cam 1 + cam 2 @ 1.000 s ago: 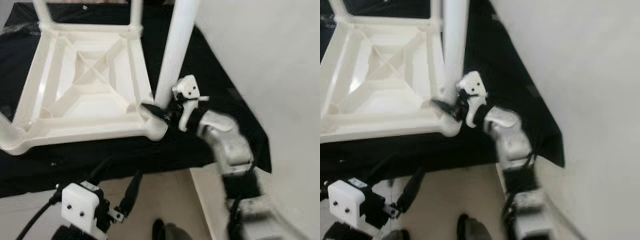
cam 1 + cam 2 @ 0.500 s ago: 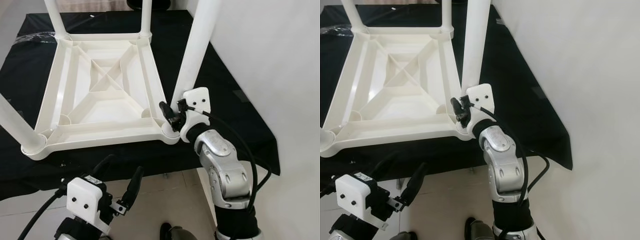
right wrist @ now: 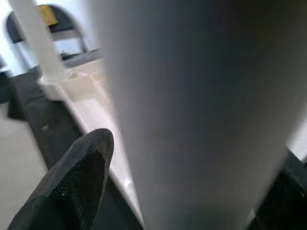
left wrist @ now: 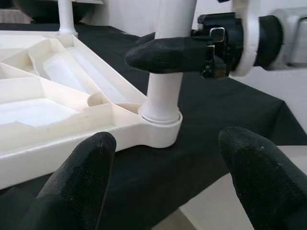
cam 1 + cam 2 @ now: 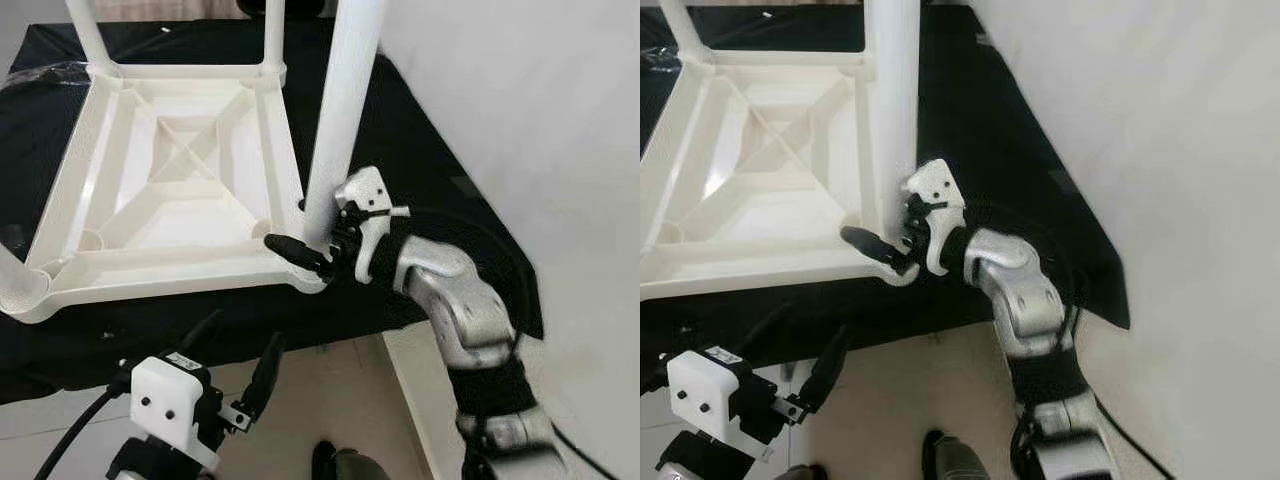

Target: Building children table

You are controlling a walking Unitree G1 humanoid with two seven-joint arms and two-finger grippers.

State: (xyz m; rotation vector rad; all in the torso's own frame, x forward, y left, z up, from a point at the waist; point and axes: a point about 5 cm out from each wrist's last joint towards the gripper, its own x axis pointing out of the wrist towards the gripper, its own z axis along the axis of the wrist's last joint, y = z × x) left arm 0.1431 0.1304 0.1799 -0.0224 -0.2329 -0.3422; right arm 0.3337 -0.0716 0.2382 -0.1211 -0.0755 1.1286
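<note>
The white plastic children table (image 5: 170,190) lies upside down on a black cloth (image 5: 430,180) that covers the table under it, near the cloth's front right corner. Three of its legs stand in their corner sockets. The fourth leg (image 5: 340,120) stands upright in the corner socket (image 4: 160,129) nearest to the robot's right arm.

The right tool (image 5: 318,245) is open around this leg just above the socket, with one black finger (image 4: 168,53) on the near side of it. The left tool (image 5: 232,372) hangs open below the front edge of the cloth and holds nothing.

The leg looks like a light, stiff and smooth hollow tube, so I think it can slip in the fingers. It is better to hold it low, close to the socket, and push straight down along its axis.
</note>
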